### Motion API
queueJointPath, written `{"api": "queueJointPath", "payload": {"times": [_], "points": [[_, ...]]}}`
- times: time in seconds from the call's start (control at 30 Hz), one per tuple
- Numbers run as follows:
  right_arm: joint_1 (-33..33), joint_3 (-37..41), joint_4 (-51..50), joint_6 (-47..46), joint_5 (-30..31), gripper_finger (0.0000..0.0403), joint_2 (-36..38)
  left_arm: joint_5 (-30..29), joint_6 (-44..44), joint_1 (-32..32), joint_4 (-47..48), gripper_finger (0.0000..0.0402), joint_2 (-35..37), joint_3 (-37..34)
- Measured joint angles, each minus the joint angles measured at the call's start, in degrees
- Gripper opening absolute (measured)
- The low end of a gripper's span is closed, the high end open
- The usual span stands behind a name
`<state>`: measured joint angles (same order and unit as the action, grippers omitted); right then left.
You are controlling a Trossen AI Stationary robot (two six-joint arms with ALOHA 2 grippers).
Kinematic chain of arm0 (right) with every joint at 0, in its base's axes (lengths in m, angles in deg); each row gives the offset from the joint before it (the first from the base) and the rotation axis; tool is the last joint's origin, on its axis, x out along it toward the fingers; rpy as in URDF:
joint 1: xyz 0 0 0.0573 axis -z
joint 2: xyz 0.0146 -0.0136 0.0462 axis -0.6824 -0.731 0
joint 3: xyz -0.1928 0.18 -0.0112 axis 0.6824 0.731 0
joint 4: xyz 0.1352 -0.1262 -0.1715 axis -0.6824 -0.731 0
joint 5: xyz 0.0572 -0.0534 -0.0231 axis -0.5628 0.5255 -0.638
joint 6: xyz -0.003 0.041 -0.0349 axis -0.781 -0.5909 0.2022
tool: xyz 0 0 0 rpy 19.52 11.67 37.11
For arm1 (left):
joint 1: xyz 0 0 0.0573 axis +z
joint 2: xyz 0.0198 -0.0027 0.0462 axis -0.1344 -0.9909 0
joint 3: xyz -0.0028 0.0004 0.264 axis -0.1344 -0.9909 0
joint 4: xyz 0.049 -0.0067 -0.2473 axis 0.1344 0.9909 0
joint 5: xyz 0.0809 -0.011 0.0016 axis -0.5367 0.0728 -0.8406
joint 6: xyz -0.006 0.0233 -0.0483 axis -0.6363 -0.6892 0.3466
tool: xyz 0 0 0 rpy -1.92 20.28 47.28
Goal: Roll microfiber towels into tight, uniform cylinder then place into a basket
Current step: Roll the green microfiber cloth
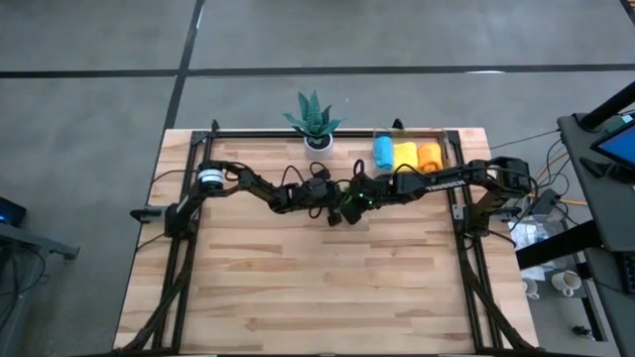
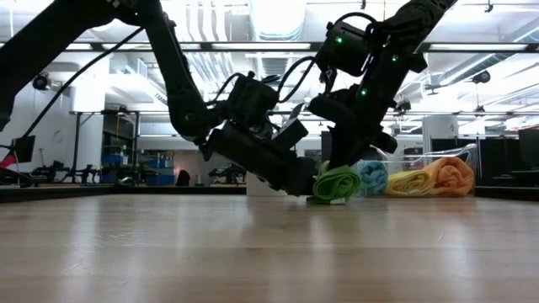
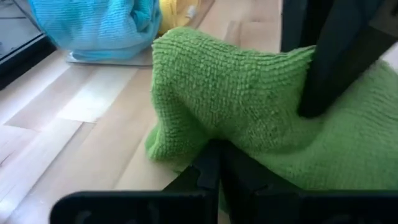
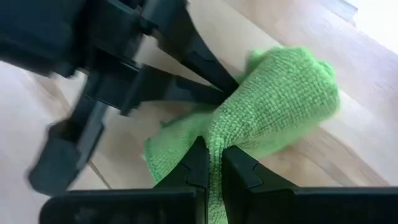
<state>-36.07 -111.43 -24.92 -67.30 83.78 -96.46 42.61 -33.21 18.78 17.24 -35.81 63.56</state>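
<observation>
We see three rolls (image 1: 405, 154) in the basket (image 1: 448, 139) beyond our claws, while the left claw (image 3: 214, 165) and right claw (image 4: 211, 163) both clench the half-rolled green towel (image 2: 335, 183) between them.

Overhead, table-level, two close wrist views

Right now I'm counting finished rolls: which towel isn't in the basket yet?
The green towel, pinched on the table by both the left gripper and right gripper; the blue, yellow and orange ones are binned.
</observation>
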Motion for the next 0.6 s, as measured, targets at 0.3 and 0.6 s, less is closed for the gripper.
{"api": "queueJointPath", "payload": {"times": [0.3, 0.6], "points": [[0.22, 0.02, 5.54, 0.0, -0.02, 0.0013, -1.17, -0.91, 0.04, -0.29, -0.25, 0.0, -0.05, -0.11], [0.3, -0.24, 9.41, 1.57, -0.34, 0.0013, -5.78, -1.15, 3.57, -1.28, -0.75, 0.0, -0.41, -0.98]]}}
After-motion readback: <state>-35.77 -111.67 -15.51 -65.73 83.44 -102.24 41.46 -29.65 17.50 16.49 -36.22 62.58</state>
